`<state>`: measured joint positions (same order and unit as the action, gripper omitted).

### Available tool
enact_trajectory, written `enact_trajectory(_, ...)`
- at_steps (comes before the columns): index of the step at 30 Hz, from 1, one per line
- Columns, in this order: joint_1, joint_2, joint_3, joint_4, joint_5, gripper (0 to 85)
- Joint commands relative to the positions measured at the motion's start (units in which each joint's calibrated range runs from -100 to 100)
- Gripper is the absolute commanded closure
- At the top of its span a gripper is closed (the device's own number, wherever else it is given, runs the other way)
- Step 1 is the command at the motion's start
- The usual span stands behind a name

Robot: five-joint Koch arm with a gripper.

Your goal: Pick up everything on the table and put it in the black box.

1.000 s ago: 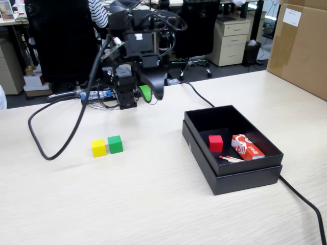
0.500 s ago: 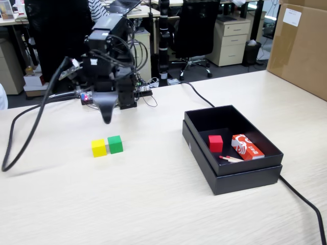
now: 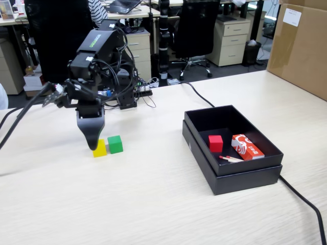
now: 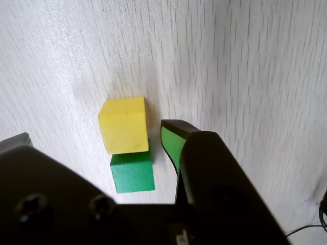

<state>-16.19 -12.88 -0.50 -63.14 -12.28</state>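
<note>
Yellow wooden cube (image 3: 99,148) sits touching the green wooden cube (image 3: 115,144) on the pale wood-grain table (image 3: 153,199), left of centre. The black gripper (image 3: 93,144) has swung down from the upper right to hang just over the yellow cube, jaws open and empty. The red cube (image 3: 215,143) already lies in the shallow black box (image 3: 240,179) at right, so two cubes remain.

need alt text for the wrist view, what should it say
Looking down past the gripper, a yellow cube sits on a pale wood-grain table with a green cube touching it on the near side. One green-faced finger stands just right of the cubes and the other is only an edge at the left, so the fingers are open around them.
</note>
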Motion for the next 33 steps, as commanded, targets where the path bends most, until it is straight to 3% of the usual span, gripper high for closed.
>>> enact_trajectory(1, -0.5, 0.9, 4.5, 0.7, 0.1, 36.7)
enact_trajectory(8, -0.9, 5.2, 5.2, 0.8, 0.1, 39.9)
enact_trajectory(13, -0.8, 7.5, 5.9, 2.1, 0.0, 56.1)
enact_trajectory(15, -0.9, 8.0, 6.9, 3.7, -0.1, 71.8)
enact_trajectory(17, -1.0, 8.1, 7.5, 4.2, -0.4, 82.2)
enact_trajectory(33, -1.4, -9.7, 6.0, 3.8, -2.0, 84.6)
